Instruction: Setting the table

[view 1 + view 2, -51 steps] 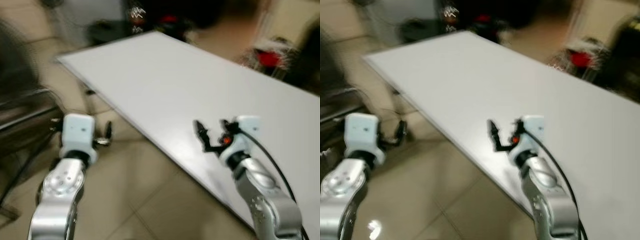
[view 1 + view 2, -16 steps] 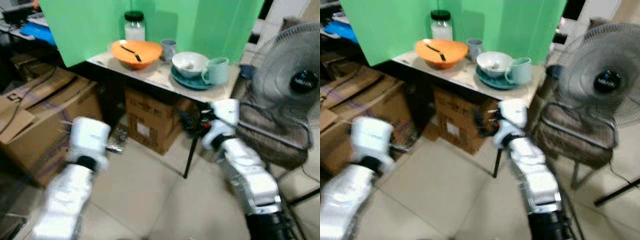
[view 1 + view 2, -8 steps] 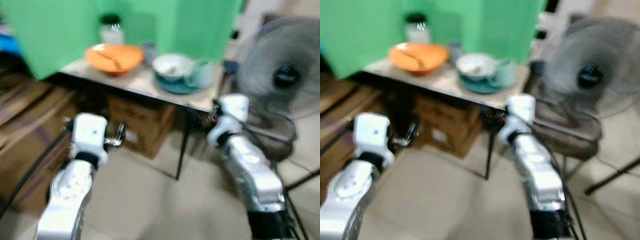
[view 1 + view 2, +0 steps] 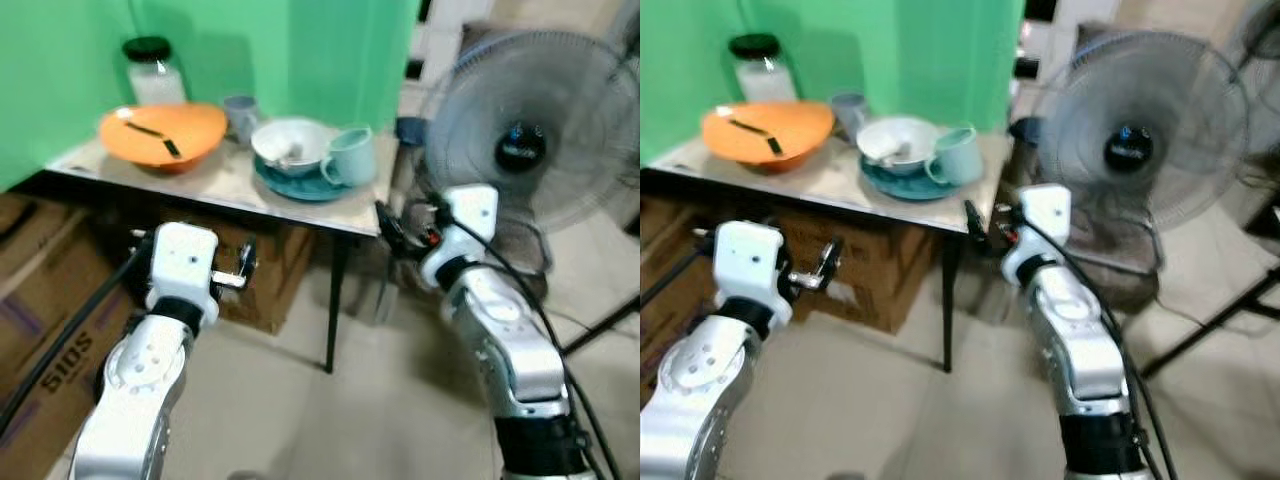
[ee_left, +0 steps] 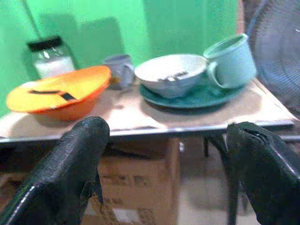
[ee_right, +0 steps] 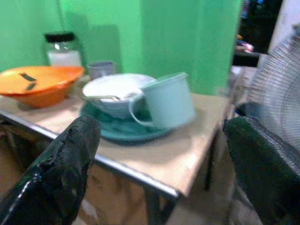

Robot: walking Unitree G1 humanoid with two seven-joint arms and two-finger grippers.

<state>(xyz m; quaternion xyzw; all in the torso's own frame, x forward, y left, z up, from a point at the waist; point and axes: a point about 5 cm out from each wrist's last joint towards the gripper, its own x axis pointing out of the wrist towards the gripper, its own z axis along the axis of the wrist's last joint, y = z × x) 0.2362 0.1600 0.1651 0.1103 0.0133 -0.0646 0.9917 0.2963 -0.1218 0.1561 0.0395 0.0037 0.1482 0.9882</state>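
While our head views look down on a small side table (image 4: pixel 230 185) set against a green backdrop (image 4: pixel 300 50), both arms hang short of it, w/ cardboard boxes (image 4: pixel 40 330) on the floor at far left. Our left gripper (image 4: pixel 243 268) sits in front of the table's front edge; wrist view shows its fingers (image 5: pixel 75 168) spread wide, nothing between them. On the table, left to right: a glass jar (image 4: pixel 152 72) w/ black lid at the back, an orange bowl (image 4: pixel 162 133) holding a dark utensil (image 4: pixel 150 135) whose long axis runs across the bowl, tilted toward the front right; a small grey cup (image 4: pixel 240 115); a white bowl (image 4: pixel 292 146) on a teal plate (image 4: pixel 300 185); a pale green mug (image 4: pixel 350 157) also on the plate, touching the bowl. Right wrist view shows the mug's handle (image 6: pixel 136 112) facing the white bowl, plus something thin lying in that bowl, too blurred to name. Our right gripper (image 4: pixel 392 232) hovers just off the table's right corner, fingers (image 6: pixel 65 159) apart & empty. Behind it stands a floor fan (image 4: pixel 520 140), its base cut off; a dark stand leg (image 4: pixel 600 330) crosses the far right.
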